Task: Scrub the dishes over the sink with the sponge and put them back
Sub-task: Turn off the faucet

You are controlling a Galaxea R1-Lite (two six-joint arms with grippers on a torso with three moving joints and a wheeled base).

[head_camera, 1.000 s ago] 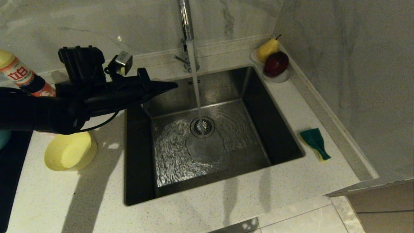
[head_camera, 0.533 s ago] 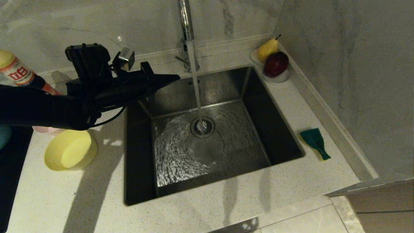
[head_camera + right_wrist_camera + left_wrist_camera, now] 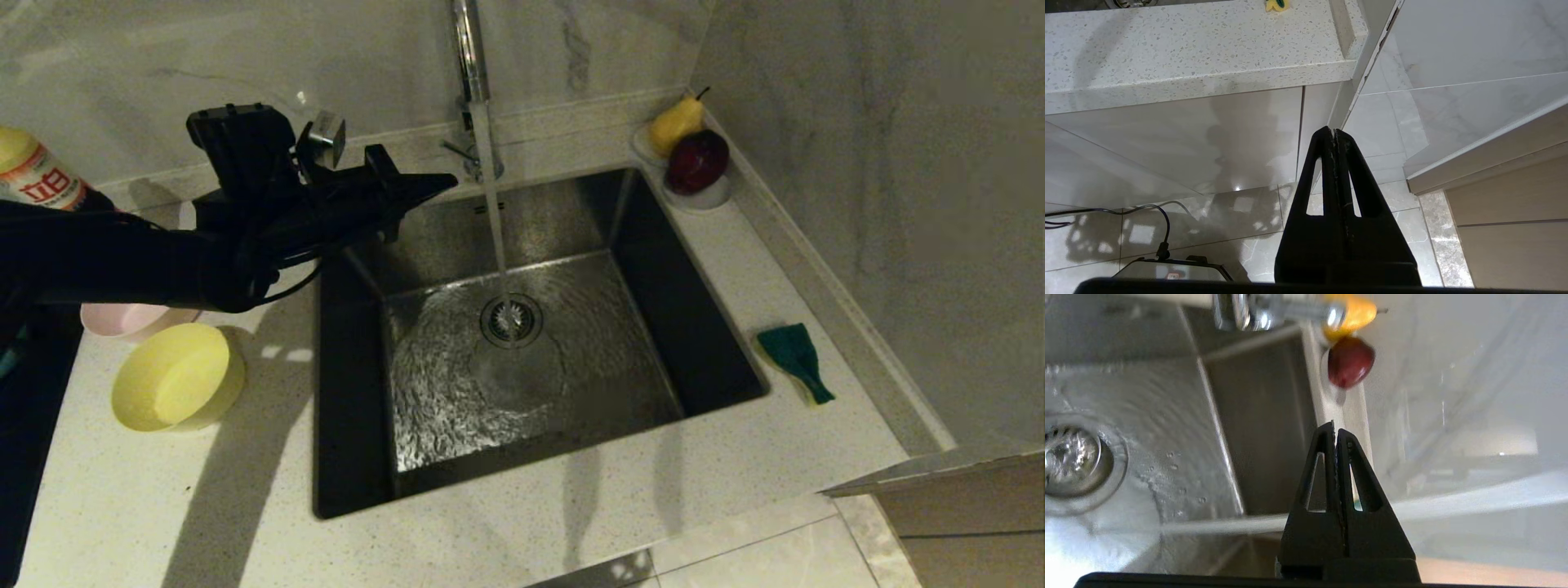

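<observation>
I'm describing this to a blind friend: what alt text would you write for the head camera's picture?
A black robot arm's closed left pincer hangs over the back left corner of a steel sink where the tap runs onto the drain. A yellow bowl and pink bowl sit on the counter left of the sink; a green-topped sponge lies on its right.

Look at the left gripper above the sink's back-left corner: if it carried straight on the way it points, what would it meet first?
Probably the fruit at the sink's back-right corner; the left gripper, jaws shut, points toward it, though depth is uncertain.
</observation>
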